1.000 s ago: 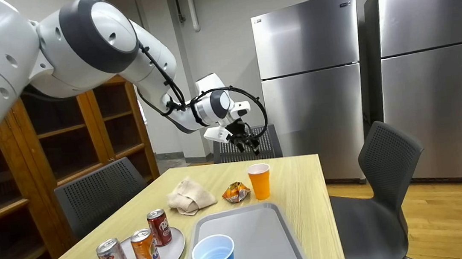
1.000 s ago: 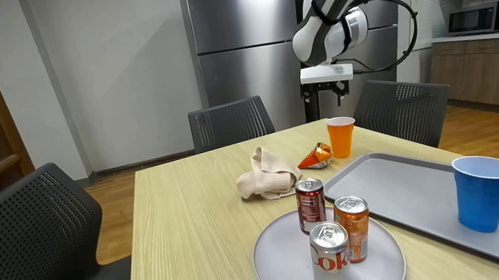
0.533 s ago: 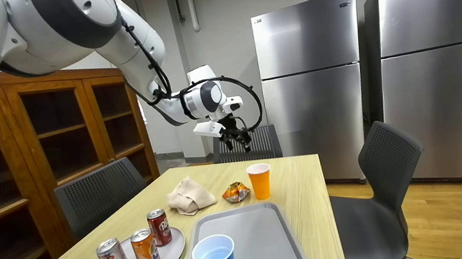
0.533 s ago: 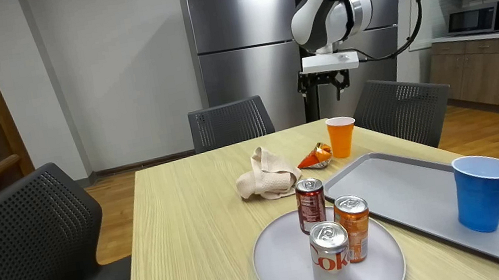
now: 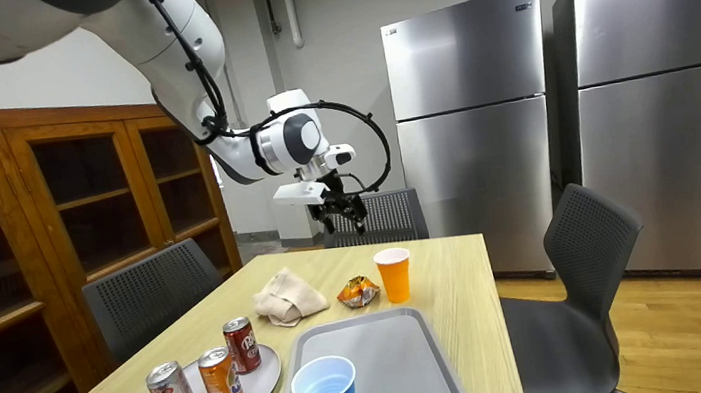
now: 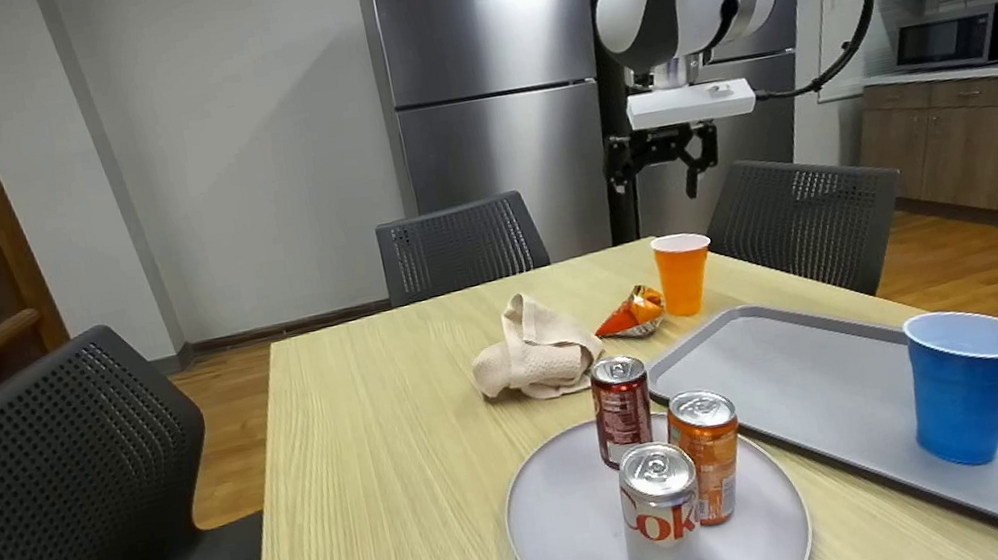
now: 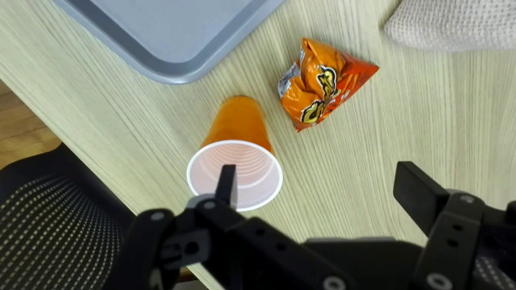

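Observation:
My gripper [image 7: 317, 173] stands open over the table with nothing between its fingers. In the wrist view its left finger [image 7: 228, 183] overlaps the white mouth of an orange cup [image 7: 242, 121], but both exterior views show the gripper [image 5: 345, 227] well above the table and apart from the upright cup [image 5: 396, 281]. Beside the cup lies a crumpled orange Cheetos bag [image 7: 322, 88]. A beige cloth [image 6: 537, 355] is bunched up on the bag's far side from the cup; only part of it shows in the wrist view.
A grey tray [image 6: 808, 370] carries a blue cup [image 6: 969, 394]. Next to it a round plate [image 6: 562, 533] holds a silver Coke can [image 6: 664, 526], an orange can [image 6: 710, 463] and a dark red can [image 6: 623, 411]. Chairs [image 5: 588, 315] stand around the table [image 6: 378, 462].
The arm has swung left in an exterior view, carrying the open gripper left; elsewhere it appears slightly larger and further right. Objects on the table have not moved.

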You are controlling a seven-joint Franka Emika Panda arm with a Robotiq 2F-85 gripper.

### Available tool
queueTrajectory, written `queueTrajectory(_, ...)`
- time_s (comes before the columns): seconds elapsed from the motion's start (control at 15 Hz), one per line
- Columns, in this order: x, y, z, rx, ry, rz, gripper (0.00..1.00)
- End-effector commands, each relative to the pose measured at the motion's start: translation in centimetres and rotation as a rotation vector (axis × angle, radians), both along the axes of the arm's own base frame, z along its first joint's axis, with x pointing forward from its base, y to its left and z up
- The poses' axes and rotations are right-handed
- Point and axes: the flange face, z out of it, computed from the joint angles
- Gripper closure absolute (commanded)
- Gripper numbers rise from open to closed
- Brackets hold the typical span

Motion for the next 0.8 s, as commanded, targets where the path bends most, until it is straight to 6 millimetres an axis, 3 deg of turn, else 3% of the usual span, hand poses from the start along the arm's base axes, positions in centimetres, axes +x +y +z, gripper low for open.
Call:
queueTrajectory(0.0, -3.8, 0.4, 1.5, 0.008, 0.040, 0.059, 0.00)
queueTrajectory(0.73, -11.9, 0.7, 2.2, -0.028, 0.087, 0.097, 0.00)
